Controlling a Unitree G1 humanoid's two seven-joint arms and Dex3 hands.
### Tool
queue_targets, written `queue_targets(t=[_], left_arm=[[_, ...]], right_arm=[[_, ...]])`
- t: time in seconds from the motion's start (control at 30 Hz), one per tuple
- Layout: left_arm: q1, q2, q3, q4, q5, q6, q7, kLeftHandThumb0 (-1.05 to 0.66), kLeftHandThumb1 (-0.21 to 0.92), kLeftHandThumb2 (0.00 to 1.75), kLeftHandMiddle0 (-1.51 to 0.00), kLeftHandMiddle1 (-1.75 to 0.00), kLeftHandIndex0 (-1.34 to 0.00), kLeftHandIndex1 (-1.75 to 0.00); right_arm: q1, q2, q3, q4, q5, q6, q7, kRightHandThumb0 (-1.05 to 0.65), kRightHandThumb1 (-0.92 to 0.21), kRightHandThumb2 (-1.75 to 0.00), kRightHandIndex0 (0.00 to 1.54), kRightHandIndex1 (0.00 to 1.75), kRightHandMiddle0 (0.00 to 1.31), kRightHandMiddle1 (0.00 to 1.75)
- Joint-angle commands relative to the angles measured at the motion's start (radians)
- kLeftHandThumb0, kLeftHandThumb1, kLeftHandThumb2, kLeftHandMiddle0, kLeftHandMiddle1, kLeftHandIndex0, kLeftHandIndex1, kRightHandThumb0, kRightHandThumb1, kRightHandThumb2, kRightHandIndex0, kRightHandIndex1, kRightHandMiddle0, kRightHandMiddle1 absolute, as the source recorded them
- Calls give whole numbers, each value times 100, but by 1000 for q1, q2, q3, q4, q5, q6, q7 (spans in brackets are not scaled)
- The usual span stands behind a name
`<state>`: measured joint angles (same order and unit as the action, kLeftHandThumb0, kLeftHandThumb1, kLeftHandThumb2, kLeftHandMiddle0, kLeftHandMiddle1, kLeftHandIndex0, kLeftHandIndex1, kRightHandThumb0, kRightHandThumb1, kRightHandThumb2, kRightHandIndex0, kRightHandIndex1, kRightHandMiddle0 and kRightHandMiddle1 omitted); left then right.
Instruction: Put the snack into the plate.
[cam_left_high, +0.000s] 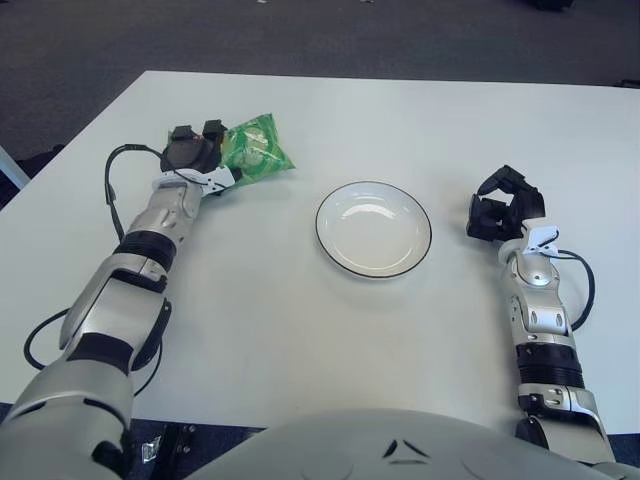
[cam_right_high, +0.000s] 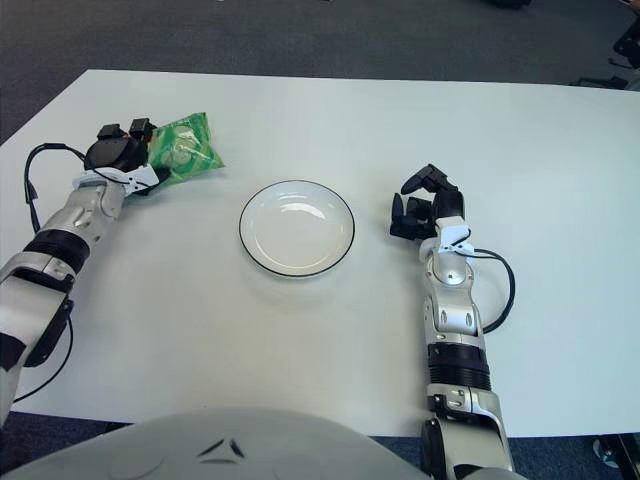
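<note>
A green snack bag (cam_left_high: 257, 148) lies at the table's far left, its left edge inside my left hand (cam_left_high: 197, 152), whose dark fingers are closing on it. The bag's right part sticks out toward the plate. A white plate with a dark rim (cam_left_high: 330, 243) stands empty at the table's middle, about a hand's width to the right of the bag and nearer to me. My right hand (cam_right_high: 425, 208) shows to the right of the plate, fingers loosely curved and holding nothing.
The white table (cam_left_high: 300, 340) runs wide around the plate; its far edge meets dark carpet (cam_left_high: 300, 35). A black cable (cam_left_high: 110, 185) loops beside my left forearm, and another (cam_left_high: 582, 285) beside my right forearm.
</note>
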<state>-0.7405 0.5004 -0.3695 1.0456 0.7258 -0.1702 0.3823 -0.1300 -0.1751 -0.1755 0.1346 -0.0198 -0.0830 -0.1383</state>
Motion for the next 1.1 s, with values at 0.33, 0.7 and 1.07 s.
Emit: queue_targets(t=[0.33, 0.7, 1.07], left_arm=[[86, -52, -2, 36, -65, 25, 45, 0, -12, 173, -99, -152, -74, -175], [59, -5, 3, -130, -75, 19, 26, 0, -15, 175, -104, -148, -75, -175], [85, 44, 58, -590, -24, 148, -50, 0, -17, 175, -106, -143, -78, -175]], right_arm=[[101, 40, 4, 40, 1, 14, -4, -54, -18, -148, 133, 175, 73, 175], [96, 37, 0, 53, 2, 12, -4, -54, -18, -148, 133, 175, 73, 175], [89, 31, 0, 74, 3, 1, 0, -54, -18, -148, 133, 175, 73, 175]])
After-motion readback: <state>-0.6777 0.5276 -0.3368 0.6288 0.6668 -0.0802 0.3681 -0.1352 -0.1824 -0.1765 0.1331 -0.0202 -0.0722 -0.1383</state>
